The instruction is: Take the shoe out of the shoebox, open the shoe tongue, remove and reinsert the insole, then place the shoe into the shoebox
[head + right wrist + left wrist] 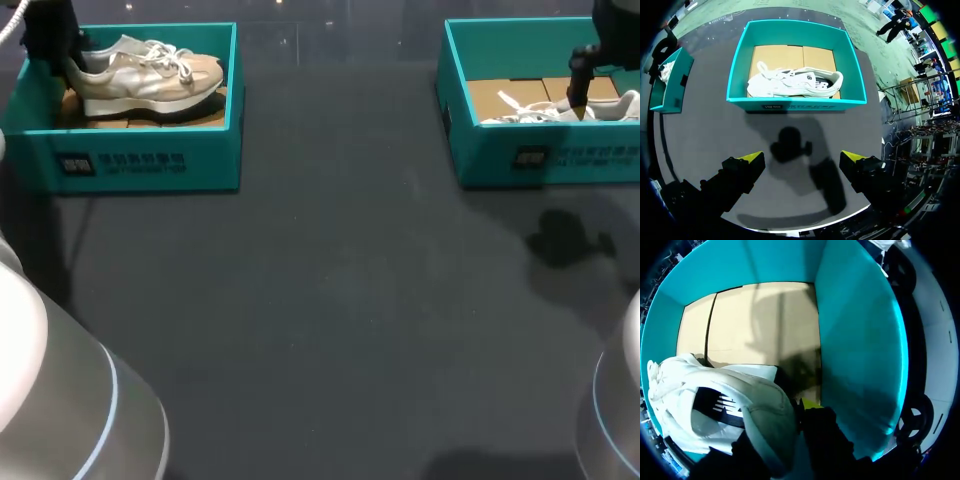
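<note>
A beige and white shoe [150, 75] lies in the teal shoebox [140, 160] at the table's far left, toe pointing right. My left gripper [55, 55] is down at its heel. In the left wrist view the gripper [782, 417] is shut on the heel of the shoe [755, 405], one yellow fingertip [810, 402] outside it by the box wall [855, 340], the other hidden behind the heel. My right gripper [802, 160] hangs open high above the bare table, in front of a second teal box [795, 104] holding a white shoe [795, 82].
The second box [560, 155] stands at the far right with its white shoe [560, 112] on a cardboard floor; my right gripper [580, 100] shows above it. The right arm's shadow [570, 240] falls on the dark tabletop [330, 300] in front of the second box.
</note>
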